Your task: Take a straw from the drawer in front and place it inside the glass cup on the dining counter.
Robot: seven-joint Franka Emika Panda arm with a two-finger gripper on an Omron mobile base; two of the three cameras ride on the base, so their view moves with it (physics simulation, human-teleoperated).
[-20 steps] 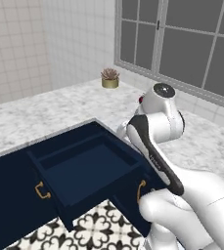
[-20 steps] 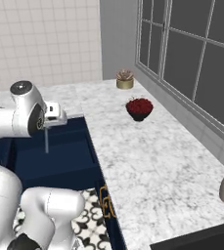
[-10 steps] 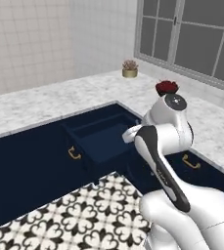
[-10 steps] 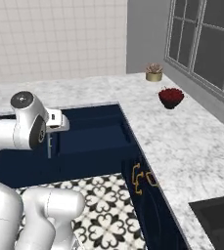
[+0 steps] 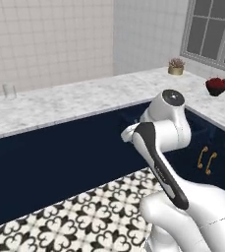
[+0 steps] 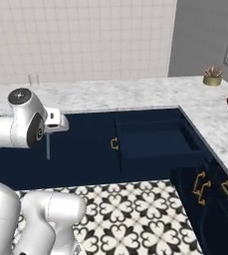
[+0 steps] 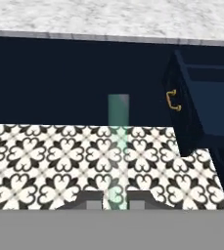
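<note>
My fingers [image 7: 115, 199] pinch the straw [image 7: 118, 141] by one end. If I swing fast toward the glass cup [image 5: 9, 91], it could slip out.

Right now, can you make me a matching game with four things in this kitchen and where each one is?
Things:
1. pale green translucent straw
2. navy-blue box drawer
3. clear glass cup
4. dark red bowl

Places or states:
A. pulled open
B. on the marble counter by the tiled wall
C. pinched in the end effector
D. on the counter near the window

Pairs: 1-C, 2-A, 3-B, 4-D
</note>
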